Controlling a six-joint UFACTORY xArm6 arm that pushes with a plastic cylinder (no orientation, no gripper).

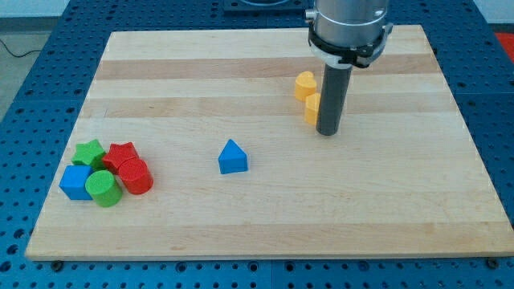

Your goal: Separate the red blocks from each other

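My tip (328, 132) is a bare dark rod end with no fingers to spread or pinch, resting right of centre on the wooden board (265, 225), touching a yellow block (312, 107); the red star block (120, 153) and red cylinder block (136, 176) touch each other near left, well apart from it, star farther, cylinder nearer
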